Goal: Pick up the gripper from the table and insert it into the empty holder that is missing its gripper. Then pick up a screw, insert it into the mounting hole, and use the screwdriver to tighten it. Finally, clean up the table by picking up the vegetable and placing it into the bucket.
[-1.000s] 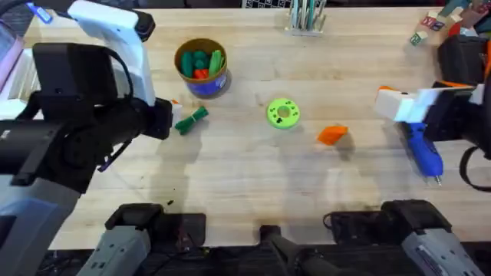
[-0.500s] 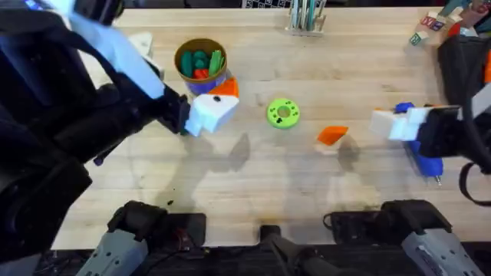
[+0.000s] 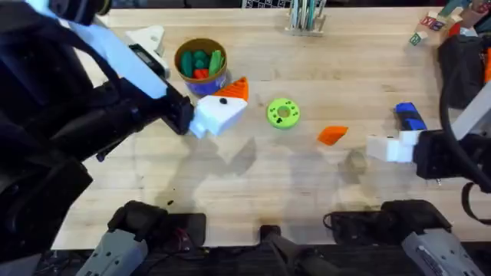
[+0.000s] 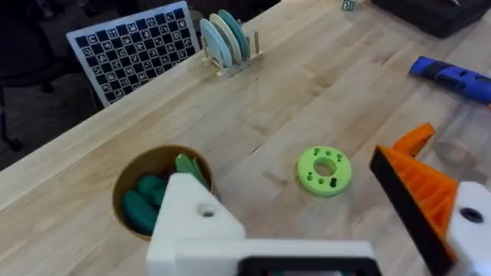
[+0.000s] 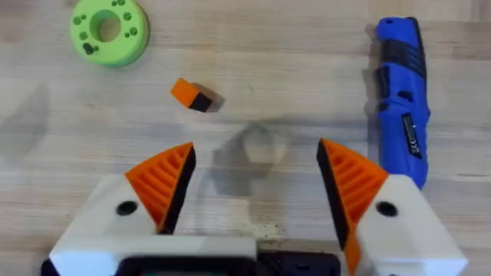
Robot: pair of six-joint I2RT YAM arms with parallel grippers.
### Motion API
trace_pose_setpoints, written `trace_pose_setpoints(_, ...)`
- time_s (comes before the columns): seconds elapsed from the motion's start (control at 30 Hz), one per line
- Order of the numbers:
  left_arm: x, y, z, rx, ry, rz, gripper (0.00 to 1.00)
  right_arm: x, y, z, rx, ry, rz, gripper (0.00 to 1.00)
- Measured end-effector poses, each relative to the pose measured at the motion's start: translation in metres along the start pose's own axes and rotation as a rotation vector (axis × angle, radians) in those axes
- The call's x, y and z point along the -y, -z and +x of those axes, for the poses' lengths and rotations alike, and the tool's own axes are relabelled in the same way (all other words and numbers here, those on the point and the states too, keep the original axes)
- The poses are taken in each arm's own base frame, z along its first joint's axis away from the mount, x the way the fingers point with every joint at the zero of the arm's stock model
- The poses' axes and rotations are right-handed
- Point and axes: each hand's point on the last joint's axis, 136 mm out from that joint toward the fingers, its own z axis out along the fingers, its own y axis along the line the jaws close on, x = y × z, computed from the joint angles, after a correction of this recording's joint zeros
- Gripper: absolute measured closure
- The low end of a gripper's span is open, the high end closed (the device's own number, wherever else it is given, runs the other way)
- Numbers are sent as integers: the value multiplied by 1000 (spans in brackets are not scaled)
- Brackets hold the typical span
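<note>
Swinging further over the table [image 3: 253, 192], the left gripper [image 3: 222, 111] hangs beside the bucket [image 3: 201, 67], jaws spread: one white holder [image 4: 201, 222] bare, the other finger orange. Centre, the loose orange wedge finger [image 3: 332, 135] lies past a green disc [image 3: 282, 113]. Right, the right gripper [image 5: 257, 192] has drawn back, released and empty, beside the screwdriver [image 5: 403, 100].

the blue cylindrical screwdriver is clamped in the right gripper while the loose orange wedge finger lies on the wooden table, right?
Not quite. The blue cylindrical screwdriver lies on the wooden table, beside the right gripper, whose orange fingers stand open with nothing between them, as the right wrist view shows. The loose orange wedge finger does lie on the table.
</note>
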Motion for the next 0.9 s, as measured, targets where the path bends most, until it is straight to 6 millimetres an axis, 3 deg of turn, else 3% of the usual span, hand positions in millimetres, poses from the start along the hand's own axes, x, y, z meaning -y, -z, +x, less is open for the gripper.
trace_pose_setpoints(0.33, 11, 1, -30, 203, -176, 12, 13, 0, 0, 0, 0, 0, 0, 31)
trace_pose_setpoints(0.43, 22, 1, -21, 279, -242, 22, 14, 0, 0, 0, 0, 0, 0, 31)
trace_pose_setpoints(0.6, 41, 0, 12, 380, -307, 38, 14, 0, 0, 0, 0, 0, 0, 32)
trace_pose_setpoints(0.9, 52, 2, 57, 486, -247, 37, 14, 0, 0, 0, 0, 0, 0, 31)
